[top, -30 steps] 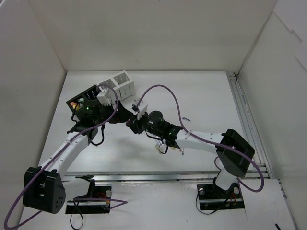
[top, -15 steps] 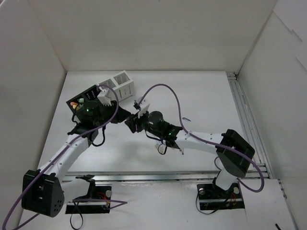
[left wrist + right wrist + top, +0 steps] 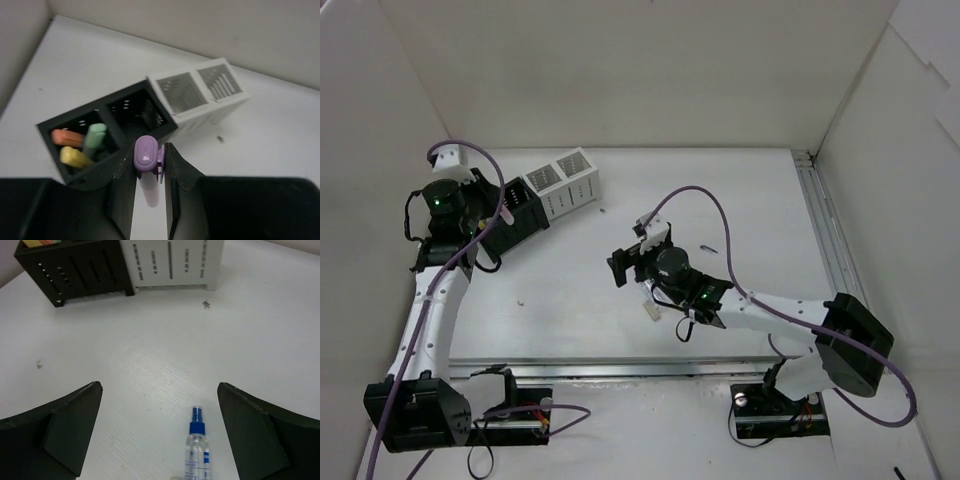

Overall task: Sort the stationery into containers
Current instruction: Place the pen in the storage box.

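White walls box in a pale bench (image 3: 750, 200) where two arms sort stationery. The step in hand looks to be the drop-off of a purple highlighter (image 3: 145, 152). The left arm's fingers (image 3: 177, 175) are pinched shut on its barrel, cap up, just short of the black organiser (image 3: 132, 102) at the far left. That organiser's left compartment already holds an orange highlighter (image 3: 67, 136), a green highlighter (image 3: 95, 137) and a yellow highlighter (image 3: 74, 157). The white mesh organiser (image 3: 200, 90) is set against its right side. The next move likely calls for carrying the purple highlighter over a compartment's mouth before letting go. Mid-bench, the right arm's fingers (image 3: 55, 430) are spread wide and hold nothing. A clear-blue spray bottle (image 3: 196, 452) lies on the bench just below them, probably the next pickup.
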Action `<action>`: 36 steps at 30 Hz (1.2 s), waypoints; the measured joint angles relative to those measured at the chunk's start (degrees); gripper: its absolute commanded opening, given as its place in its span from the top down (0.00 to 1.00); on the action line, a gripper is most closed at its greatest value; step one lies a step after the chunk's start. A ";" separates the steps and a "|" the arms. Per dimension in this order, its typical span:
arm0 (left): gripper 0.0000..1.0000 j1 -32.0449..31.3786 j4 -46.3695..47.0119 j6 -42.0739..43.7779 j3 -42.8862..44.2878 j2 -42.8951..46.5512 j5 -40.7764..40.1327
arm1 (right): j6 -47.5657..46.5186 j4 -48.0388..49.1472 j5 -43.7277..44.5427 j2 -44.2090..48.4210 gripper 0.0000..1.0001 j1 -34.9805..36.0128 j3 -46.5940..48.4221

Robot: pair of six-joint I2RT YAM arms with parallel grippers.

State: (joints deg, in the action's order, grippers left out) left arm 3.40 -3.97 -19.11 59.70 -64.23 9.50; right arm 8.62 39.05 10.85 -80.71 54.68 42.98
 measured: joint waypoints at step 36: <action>0.00 6.73 2.89 -2.89 2.43 -18.27 -13.66 | 6.91 -24.20 12.15 7.21 0.02 -4.87 -1.36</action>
State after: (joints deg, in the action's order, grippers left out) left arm 10.13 -1.08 -22.00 62.13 -82.50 -4.16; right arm 15.53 14.85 23.00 -73.49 49.80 41.63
